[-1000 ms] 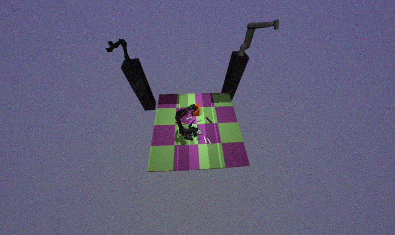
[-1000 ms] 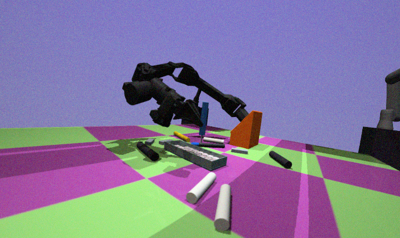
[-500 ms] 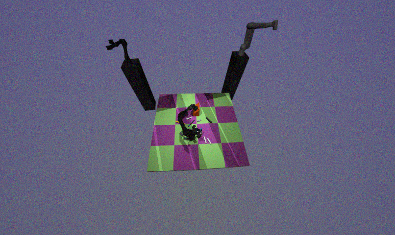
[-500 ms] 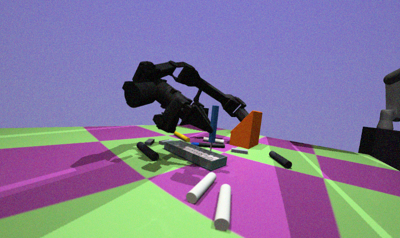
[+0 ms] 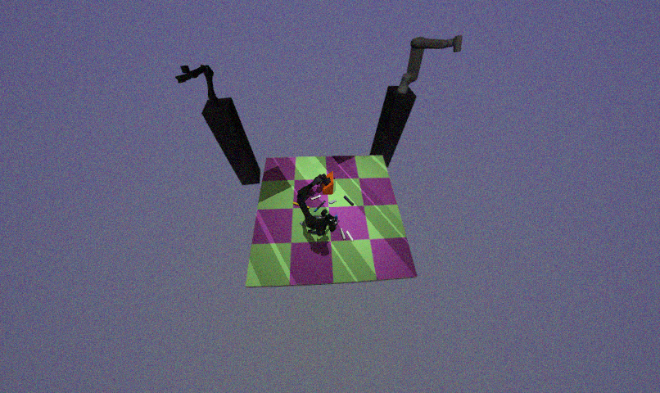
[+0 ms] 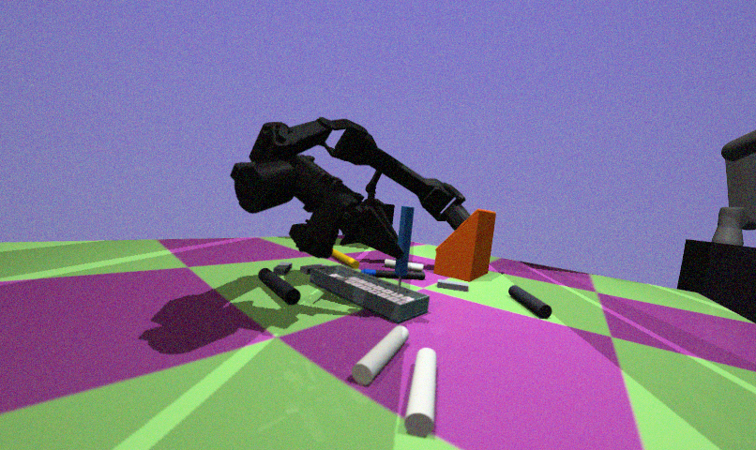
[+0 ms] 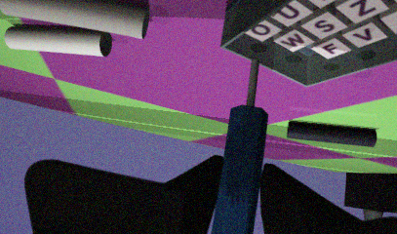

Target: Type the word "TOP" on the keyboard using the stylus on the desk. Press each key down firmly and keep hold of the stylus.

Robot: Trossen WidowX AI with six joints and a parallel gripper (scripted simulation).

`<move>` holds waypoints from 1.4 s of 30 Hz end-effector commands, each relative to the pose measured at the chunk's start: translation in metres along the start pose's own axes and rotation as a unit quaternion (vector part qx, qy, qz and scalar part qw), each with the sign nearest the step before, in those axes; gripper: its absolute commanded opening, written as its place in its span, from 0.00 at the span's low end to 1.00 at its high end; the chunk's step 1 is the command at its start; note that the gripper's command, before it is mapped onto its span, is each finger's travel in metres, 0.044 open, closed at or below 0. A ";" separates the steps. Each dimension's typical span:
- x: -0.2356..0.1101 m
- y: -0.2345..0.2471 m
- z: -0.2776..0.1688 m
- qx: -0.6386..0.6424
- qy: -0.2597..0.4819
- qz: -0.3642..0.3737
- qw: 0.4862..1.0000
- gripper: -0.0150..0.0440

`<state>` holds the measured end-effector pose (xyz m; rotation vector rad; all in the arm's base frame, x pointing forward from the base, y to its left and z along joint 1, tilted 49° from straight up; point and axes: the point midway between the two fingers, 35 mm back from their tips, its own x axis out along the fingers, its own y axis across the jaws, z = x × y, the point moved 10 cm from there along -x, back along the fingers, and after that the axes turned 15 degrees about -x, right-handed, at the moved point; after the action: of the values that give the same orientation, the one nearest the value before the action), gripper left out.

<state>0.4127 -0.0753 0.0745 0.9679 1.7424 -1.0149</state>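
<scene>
The grey keyboard [image 6: 365,290] [image 7: 307,63] with white letter keys lies flat on the checkered desk [image 6: 119,312]. My gripper [image 6: 396,245] [image 7: 241,169] is shut on the blue stylus [image 6: 405,231] [image 7: 243,156] and holds it nearly upright. The stylus's thin dark tip [image 7: 254,83] points down at the keyboard's near right end and meets the corner edge there, beside the outermost keys. In the wrist view the tip's end is hidden behind the keyboard's rim, so I cannot tell which key it touches. In the top view the arm [image 5: 309,206] hides the keyboard.
Two white cylinders [image 6: 380,354] [image 6: 421,390] lie in front of the keyboard. Dark cylinders [image 6: 279,285] [image 6: 530,301] lie left and right of it. An orange wedge [image 6: 468,245] [image 5: 328,183], a yellow marker [image 6: 345,258] and small grey blocks [image 6: 452,284] lie behind. Black pillars [image 5: 231,141] [image 5: 393,124] stand beyond the desk.
</scene>
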 end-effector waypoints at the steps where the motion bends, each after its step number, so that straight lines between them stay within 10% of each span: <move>1: 0.002 -0.001 0.001 -0.002 -0.001 -0.001 1.000 0.34; 42: 0.008 -0.003 0.011 -0.002 -0.002 -0.001 1.000 0.39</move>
<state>0.4107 -0.0836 0.0666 0.9674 1.7417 -1.0142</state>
